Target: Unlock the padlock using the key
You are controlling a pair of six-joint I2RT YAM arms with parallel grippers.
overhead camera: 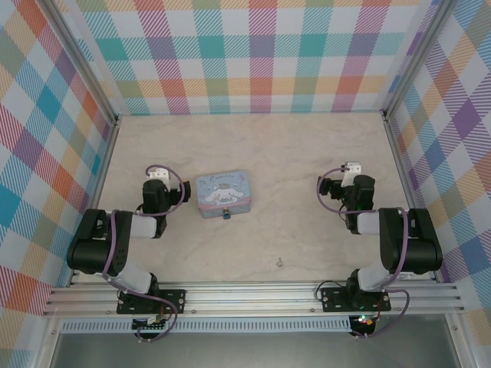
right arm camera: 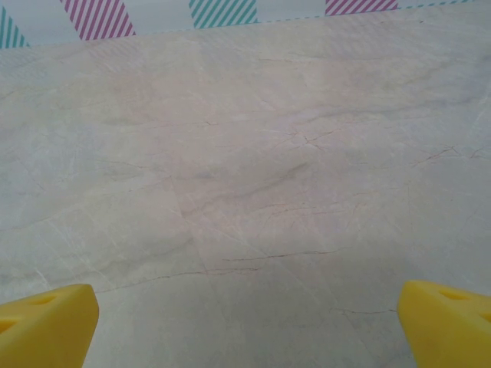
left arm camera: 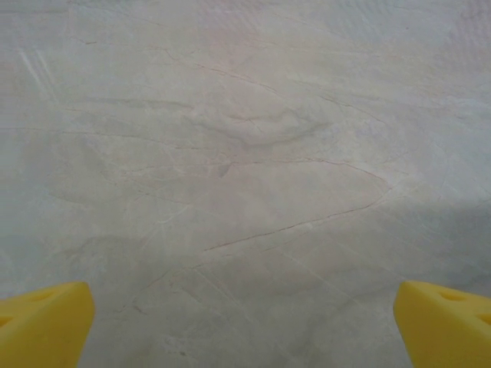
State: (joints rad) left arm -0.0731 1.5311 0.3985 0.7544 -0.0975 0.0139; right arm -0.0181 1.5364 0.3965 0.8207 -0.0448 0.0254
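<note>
Marbled table [overhead camera: 307, 153] from above — padlock [overhead camera: 227, 215] beside tin [overhead camera: 222, 192], key [overhead camera: 281, 263] well apart

Tabletop [overhead camera: 253, 146]: pale marble-look, fine veins, smooth, matt. Tin [overhead camera: 222, 192]: printed, smooth. Key [overhead camera: 281, 263]: silvery metal. Front rails [overhead camera: 253, 295]: bare ribbed aluminium. Tool fingers [left arm camera: 42, 326]: yellow matt plastic.

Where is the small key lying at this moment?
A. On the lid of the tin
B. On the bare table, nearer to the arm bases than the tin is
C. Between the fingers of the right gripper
B: in the top view the key lies alone on the table, apart from the tin and closer to the front edge.
</note>
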